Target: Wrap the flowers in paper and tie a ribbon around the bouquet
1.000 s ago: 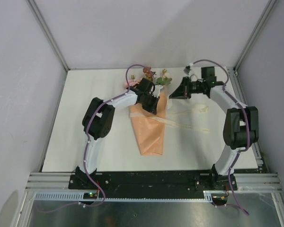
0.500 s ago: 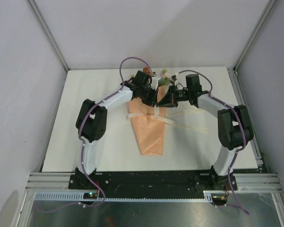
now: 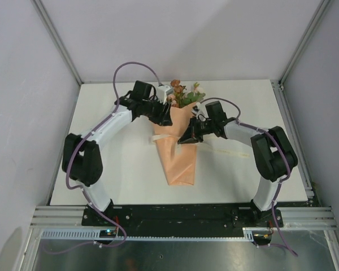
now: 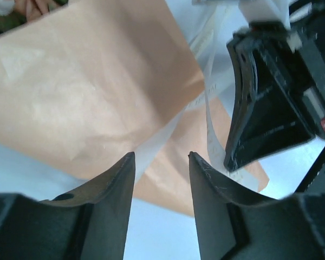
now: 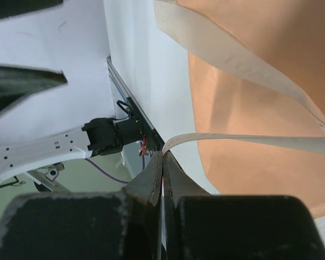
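Ribbon point(image 5: 249, 140) looks limp and slick, draped across the light, crushable bouquet point(image 3: 178, 152) near the worktop's far edge; right gripper point(image 5: 162, 157) pinches it, left gripper point(image 4: 161, 157) jaws spread, gripping nothing, so you regrip it flat, close to the bouquet.

My bench point(image 3: 113, 169) is a plain white slab filling the middle of the overhead frame. At its centre lies the bouquet point(image 3: 178, 158). Its peach paper point(image 4: 86, 81) is rolled into a cone that rests flat on the surface, tip toward the bottom of the frame. The flowers point(image 3: 185, 95) poke out toward the top. A cream ribbon point(image 5: 233, 54) crosses the cone, and a short end shows at its left edge over bare white.
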Available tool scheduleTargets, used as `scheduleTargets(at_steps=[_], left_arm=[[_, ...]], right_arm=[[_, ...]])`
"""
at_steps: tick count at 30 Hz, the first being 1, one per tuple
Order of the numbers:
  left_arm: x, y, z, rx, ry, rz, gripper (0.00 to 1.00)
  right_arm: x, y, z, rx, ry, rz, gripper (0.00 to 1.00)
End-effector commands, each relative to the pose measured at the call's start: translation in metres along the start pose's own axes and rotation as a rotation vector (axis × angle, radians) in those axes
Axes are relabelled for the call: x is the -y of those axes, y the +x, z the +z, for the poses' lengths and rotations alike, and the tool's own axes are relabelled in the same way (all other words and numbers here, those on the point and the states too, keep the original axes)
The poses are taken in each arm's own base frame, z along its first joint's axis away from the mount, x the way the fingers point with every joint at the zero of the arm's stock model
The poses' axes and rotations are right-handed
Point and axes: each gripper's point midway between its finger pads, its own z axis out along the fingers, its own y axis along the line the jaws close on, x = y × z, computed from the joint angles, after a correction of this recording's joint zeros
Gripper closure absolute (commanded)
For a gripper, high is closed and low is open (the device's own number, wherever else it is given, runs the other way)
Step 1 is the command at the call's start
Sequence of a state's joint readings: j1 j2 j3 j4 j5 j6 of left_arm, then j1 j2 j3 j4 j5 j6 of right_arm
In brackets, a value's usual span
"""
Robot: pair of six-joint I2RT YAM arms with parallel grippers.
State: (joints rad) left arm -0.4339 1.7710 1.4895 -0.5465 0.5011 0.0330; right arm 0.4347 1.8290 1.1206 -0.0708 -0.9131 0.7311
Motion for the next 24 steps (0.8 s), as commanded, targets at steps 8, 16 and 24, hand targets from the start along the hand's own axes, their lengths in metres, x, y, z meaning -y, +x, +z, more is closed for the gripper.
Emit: scheduleTargets(at_steps=[8,16,24], left_arm=[[-0.023,0.062,-0.001,-0.156,-0.035,0.258,0.44],[-0.044,0.06,0.023,-0.213,-0.116,0.31,0.43],[-0.041,0.051,0.031,-0.196,-0.125,0.289,0.84]], right_arm=[[0.032,-0.024,0.029,0.124,0.112,0.129,1.0],[0.044,-0.028,0.038,0.154,0.143,0.237,0.99],[0.042,-0.03,0.046,0.173,0.142,0.297,0.97]])
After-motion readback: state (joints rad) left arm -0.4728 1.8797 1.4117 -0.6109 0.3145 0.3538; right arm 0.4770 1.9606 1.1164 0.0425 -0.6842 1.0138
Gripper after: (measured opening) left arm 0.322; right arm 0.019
